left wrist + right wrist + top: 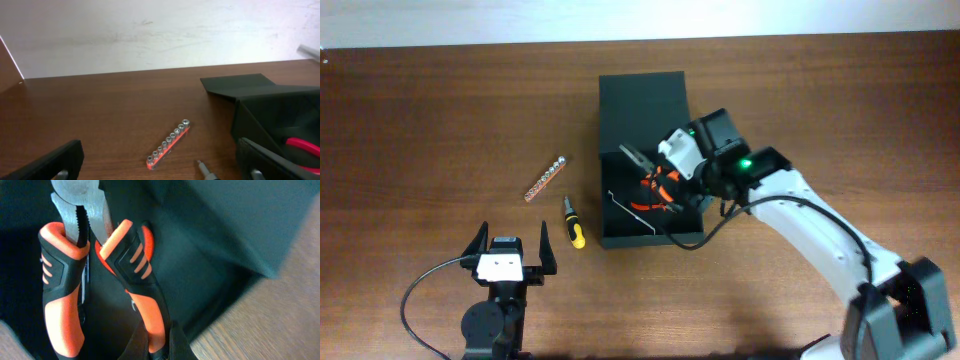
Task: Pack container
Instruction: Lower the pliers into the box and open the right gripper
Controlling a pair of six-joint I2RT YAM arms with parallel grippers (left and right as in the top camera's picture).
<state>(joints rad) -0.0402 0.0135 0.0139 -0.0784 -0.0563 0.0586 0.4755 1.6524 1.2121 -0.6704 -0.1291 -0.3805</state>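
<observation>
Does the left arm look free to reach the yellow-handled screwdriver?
Probably yes. The left gripper is open and empty, the screwdriver lies on bare table just ahead of it beside the container, and nothing stands between them.

Wooden table (pixel 420 120) bears container (pixel 642 105), socket rail (pixel 545 178), screwdriver (pixel 574 222)

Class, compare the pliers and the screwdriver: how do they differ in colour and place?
The pliers have orange-and-black handles; the screwdriver has a yellow-and-black one. The pliers are above the container, gripped by the right gripper; the screwdriver lies free on the table. Both are hand tools.
</observation>
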